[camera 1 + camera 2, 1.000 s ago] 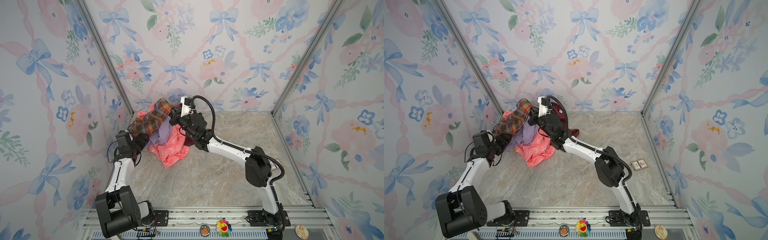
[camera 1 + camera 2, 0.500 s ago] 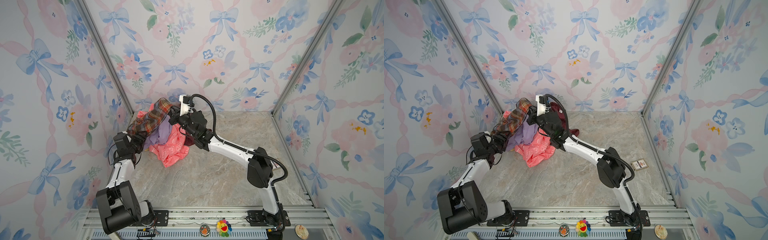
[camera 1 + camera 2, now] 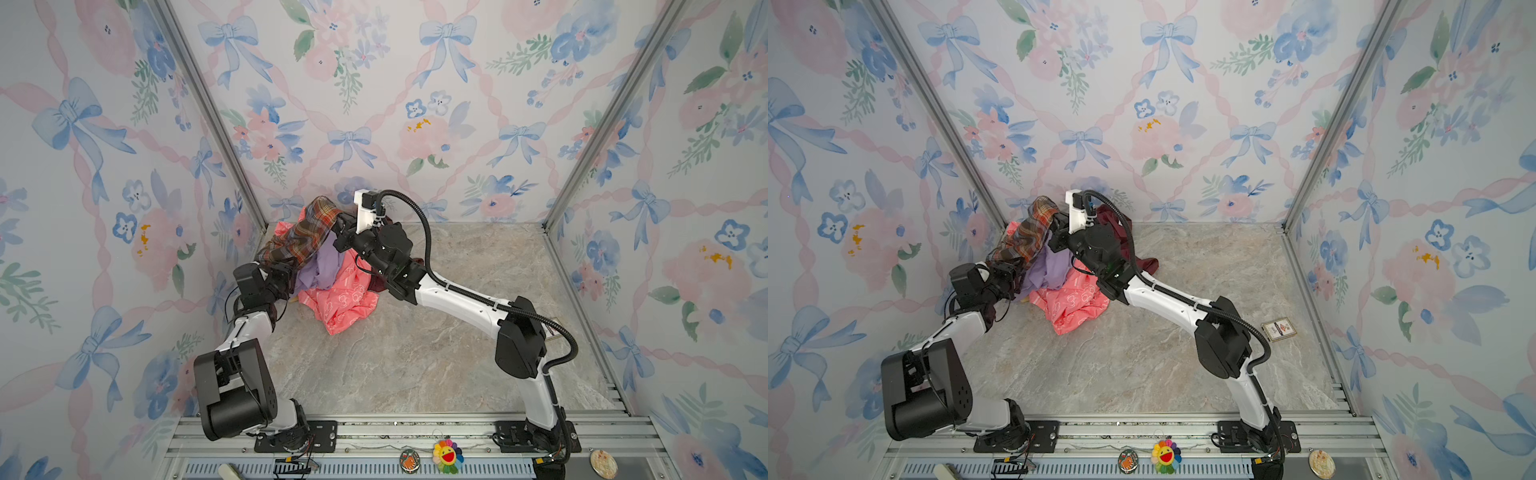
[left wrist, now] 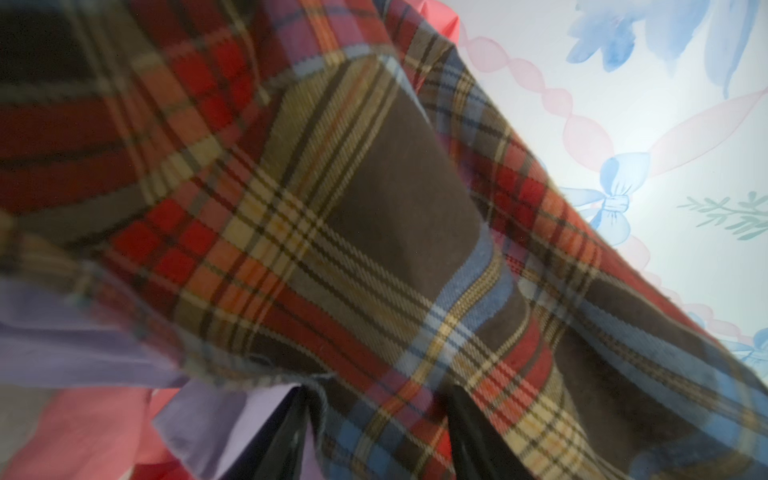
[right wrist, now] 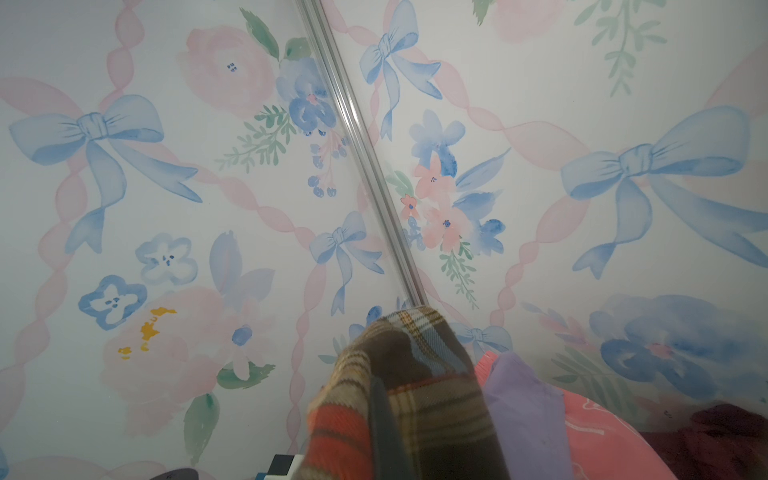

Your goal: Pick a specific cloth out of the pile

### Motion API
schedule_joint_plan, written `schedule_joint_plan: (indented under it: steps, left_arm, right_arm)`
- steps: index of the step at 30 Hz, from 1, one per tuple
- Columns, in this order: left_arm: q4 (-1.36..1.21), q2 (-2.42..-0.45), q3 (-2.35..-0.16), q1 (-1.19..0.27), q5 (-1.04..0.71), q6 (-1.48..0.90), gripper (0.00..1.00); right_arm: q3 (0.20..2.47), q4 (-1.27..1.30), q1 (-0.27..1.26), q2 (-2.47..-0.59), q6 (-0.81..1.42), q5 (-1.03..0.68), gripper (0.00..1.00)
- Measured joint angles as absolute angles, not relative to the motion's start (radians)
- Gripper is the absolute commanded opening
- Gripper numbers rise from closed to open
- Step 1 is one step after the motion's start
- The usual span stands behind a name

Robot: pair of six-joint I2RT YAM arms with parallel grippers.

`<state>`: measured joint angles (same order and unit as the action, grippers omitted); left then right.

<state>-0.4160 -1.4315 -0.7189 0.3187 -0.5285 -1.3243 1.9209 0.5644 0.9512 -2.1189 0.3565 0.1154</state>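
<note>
Both top views show you the whole bench (image 3: 415, 357) from high over its front edge, facing the back wall (image 3: 415, 124). Your left wrist camera sits close under the plaid cloth (image 4: 374, 199); the right one looks past it at the back-left corner post (image 5: 365, 174).

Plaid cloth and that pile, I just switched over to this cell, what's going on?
The right gripper is shut on the upper end of the plaid cloth, holding it raised above the pile in the back corner. The cloth slopes down to the left gripper, whose jaws stand apart around its lower edge; no firm grip shows there. The lilac garment and coral-pink cloth lie underneath on the table.
</note>
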Motion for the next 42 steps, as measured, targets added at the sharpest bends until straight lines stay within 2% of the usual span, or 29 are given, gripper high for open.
schedule_joint_plan:
  steps: [4, 6, 7, 19, 31, 37, 42]
  left_arm:
    - [-0.453, -1.452, -0.745, 0.291, -0.512, -1.367, 0.12]
    - [-0.474, -1.453, -0.752, 0.290, -0.500, -1.385, 0.02]
    - [-0.478, -1.453, -0.756, 0.290, -0.494, -1.389, 0.00]
    - [-0.483, -1.429, -0.844, 0.323, -0.446, -1.368, 0.00]
    - [-0.177, -1.408, -1.250, 0.346, -0.282, -1.062, 0.00]
    - [-0.092, -1.447, -1.402, 0.329, -0.226, -0.978, 0.00]
    - [-0.024, -1.501, -1.554, 0.314, -0.192, -0.929, 0.00]
  right_arm:
    - [1.921, 0.564, 0.951, -2.118, 0.353, 0.120, 0.00]
    - [1.921, 0.564, 0.951, -2.116, 0.350, 0.120, 0.00]
    - [1.920, 0.564, 0.951, -2.115, 0.350, 0.120, 0.00]
    - [1.846, 0.567, 0.951, -2.054, 0.344, 0.129, 0.00]
    - [1.705, 0.572, 0.937, -2.059, 0.413, 0.118, 0.00]
    - [1.807, 0.518, 0.937, -2.187, 0.456, 0.069, 0.00]
    - [1.993, 0.420, 0.937, -2.345, 0.475, 0.010, 0.00]
